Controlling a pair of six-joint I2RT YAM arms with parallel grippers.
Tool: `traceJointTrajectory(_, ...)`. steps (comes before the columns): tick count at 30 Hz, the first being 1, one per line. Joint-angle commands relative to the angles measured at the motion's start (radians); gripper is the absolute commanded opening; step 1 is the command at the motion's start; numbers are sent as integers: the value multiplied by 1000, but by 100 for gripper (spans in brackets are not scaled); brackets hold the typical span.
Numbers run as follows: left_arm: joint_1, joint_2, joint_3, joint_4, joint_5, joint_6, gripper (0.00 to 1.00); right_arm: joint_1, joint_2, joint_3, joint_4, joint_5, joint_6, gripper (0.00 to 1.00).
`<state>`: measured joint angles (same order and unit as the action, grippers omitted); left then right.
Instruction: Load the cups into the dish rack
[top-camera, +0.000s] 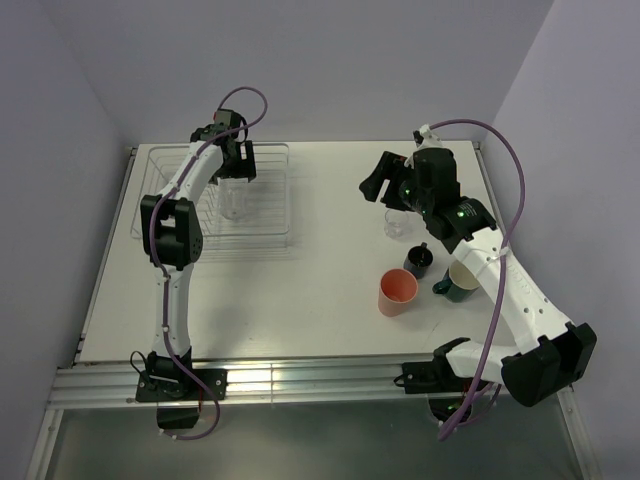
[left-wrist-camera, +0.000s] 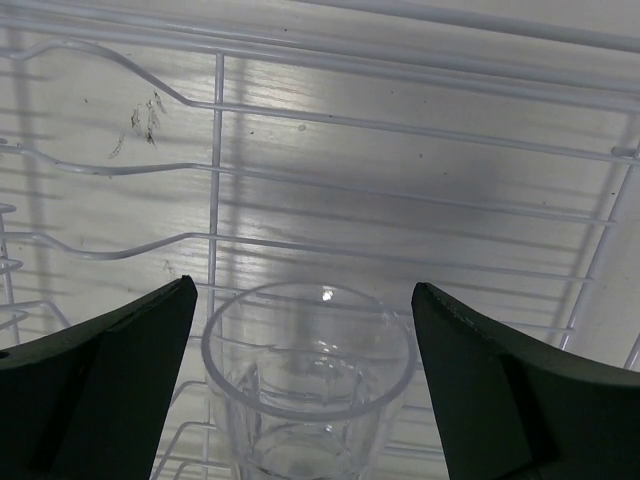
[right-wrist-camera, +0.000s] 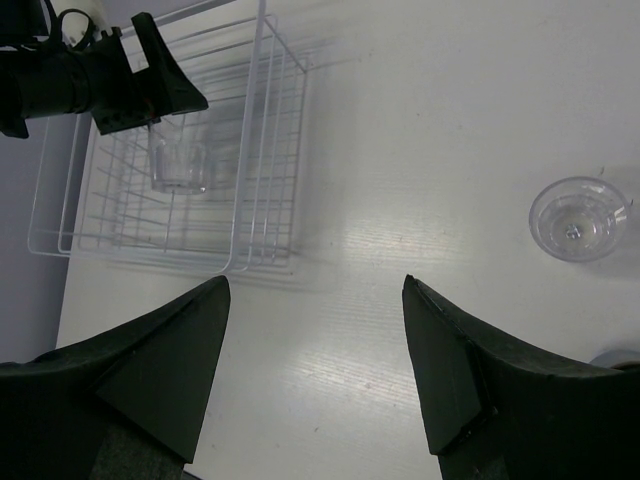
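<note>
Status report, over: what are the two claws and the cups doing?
Left gripper open, straddling clear glass upright in dish rack. Right gripper open, empty. Second glass, navy mug, pink tumbler, teal mug not yet loaded. Nothing blocking.

Five cups are visible: two clear glass tumblers (top-camera: 234, 198) (top-camera: 397, 222), one salmon-pink tumbler (top-camera: 397, 292), one dark navy mug (top-camera: 418, 260) and one teal mug (top-camera: 458, 281). There is one wire dish rack (top-camera: 265, 215) and one white table (top-camera: 330, 320), and two robot arms (top-camera: 175, 225) (top-camera: 505, 285) stand over it.
</note>
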<state>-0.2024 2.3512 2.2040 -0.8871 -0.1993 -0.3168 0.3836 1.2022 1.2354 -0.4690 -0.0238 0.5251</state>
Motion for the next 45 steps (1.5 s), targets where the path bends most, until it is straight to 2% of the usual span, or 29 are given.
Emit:
traceJointTrajectory(1,1,-84,13,30,8,7,95,5,5,-1,33,-1,-20,77)
traceJointTrajectory(10,-6,-263,-72,114,-14,-5,98,14,16,21,24,4,-30,77)
traceJointTrajectory(13,-28,-345,-159,131,-40,-30,98,15,16,22,24,8,-31,77)
traceJointTrajectory(20,-147,-558,-632,265,-97,-117,98,20,-12,16,26,21,-36,77)
traceJointTrajectory(28,-180,-704,-947,433,-179,-243,98,24,-24,-40,53,19,-36,77)
traceJointTrajectory(33,-190,-730,-1021,578,-232,-248,99,28,-21,-56,59,21,-39,77)
traceJointTrajectory(45,-189,-639,-1021,694,-267,-194,99,31,-30,-94,73,21,-36,77)
